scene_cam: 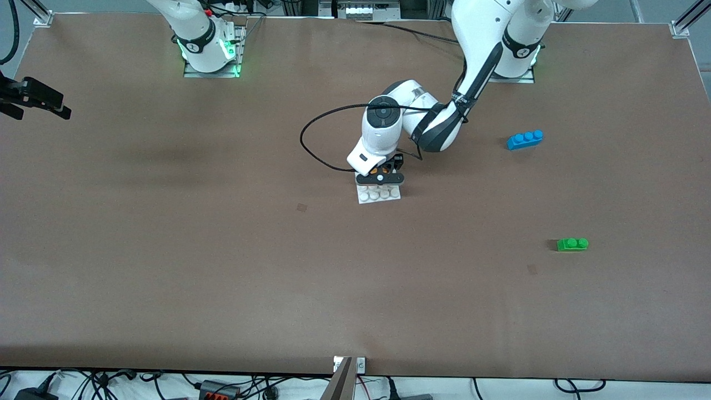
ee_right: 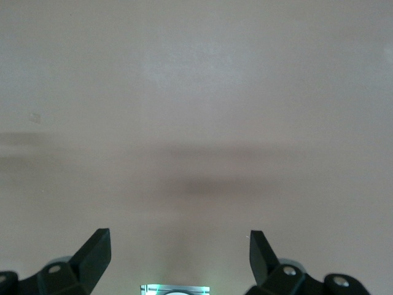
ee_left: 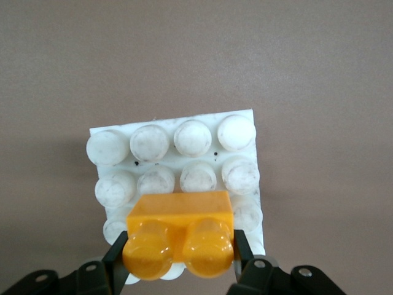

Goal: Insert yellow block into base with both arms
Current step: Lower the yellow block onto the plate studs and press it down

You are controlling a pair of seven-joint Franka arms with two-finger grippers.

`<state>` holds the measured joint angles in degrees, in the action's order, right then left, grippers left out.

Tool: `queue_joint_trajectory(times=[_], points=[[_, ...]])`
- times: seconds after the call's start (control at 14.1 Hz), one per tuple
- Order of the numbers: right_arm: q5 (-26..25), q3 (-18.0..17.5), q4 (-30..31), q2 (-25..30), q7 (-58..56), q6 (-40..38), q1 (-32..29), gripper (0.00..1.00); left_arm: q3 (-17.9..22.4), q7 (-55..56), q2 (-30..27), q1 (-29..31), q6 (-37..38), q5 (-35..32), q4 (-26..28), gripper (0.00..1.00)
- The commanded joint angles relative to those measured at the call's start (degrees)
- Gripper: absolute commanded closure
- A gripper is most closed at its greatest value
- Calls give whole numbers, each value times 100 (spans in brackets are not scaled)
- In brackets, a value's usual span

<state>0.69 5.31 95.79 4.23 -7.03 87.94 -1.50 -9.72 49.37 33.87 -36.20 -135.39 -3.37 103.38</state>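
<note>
The white studded base (scene_cam: 380, 195) lies on the brown table near its middle. My left gripper (scene_cam: 383, 173) is low over the base's edge that is farther from the front camera. It is shut on the yellow block (scene_cam: 379, 171). In the left wrist view the yellow block (ee_left: 179, 230), studs toward the camera, sits between the black fingers (ee_left: 116, 255) of the left gripper (ee_left: 178, 255) and covers the base's (ee_left: 184, 138) rows closest to the gripper. I cannot tell whether it is pressed onto the studs. My right gripper (scene_cam: 33, 100) waits at the right arm's end of the table. It is open and empty (ee_right: 180, 252) over bare table.
A blue three-stud brick (scene_cam: 525, 139) and a green two-stud brick (scene_cam: 572, 244) lie toward the left arm's end of the table, the green one nearer to the front camera. A black cable (scene_cam: 311, 150) loops beside the left wrist.
</note>
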Motion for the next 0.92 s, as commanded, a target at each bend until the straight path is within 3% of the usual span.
queue_joint_trajectory(times=[0.0,0.85], points=[[-34,-21,-105,-18,26,-84,-35,0,-161,143,-117,104,-49,-199,279,53],[-42,-30,-105,-10,18,-75,-17,0,-496,151,-267,439,-180,-331,525,53]])
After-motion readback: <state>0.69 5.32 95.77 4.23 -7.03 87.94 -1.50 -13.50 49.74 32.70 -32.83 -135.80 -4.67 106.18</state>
